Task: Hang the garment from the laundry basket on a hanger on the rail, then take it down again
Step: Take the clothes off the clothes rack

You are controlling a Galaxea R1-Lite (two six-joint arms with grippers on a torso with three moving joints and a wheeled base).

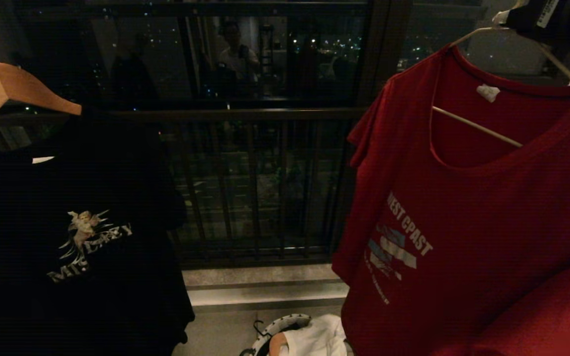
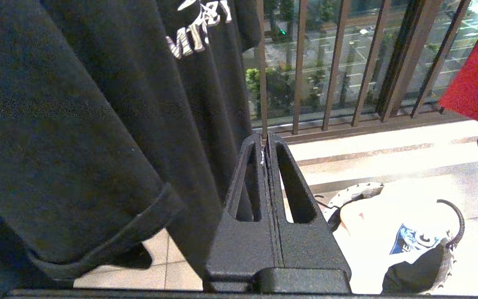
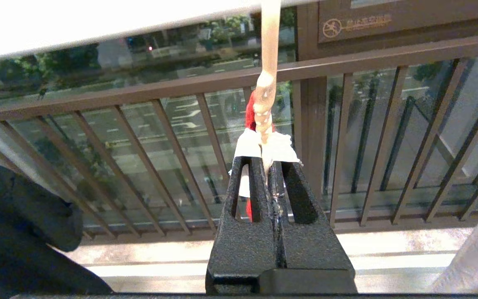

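Right gripper (image 3: 267, 166) is clamped on the twisted neck of the white wire hanger (image 1: 478, 127), up at top right of the scene, hook end rising toward a pale bar overhead. Red "WEST COAST" T-shirt (image 1: 463, 222) hangs on that hanger, tilted, collar open with the lower wire crossing inside the neckline. Left gripper (image 2: 266, 143) is closed on nothing, parked low beside the black printed T-shirt (image 1: 82, 232), which hangs on a tan wooden hanger (image 1: 3, 91) on the left. Laundry basket (image 2: 446, 265) sits on the tiled floor (image 2: 388, 158) between and below the two shirts, with a white cloth (image 1: 317, 338) in it. Dark balcony railing (image 1: 255, 188) runs behind everything on the far side; the glass above it shows a faint reflection of a person.
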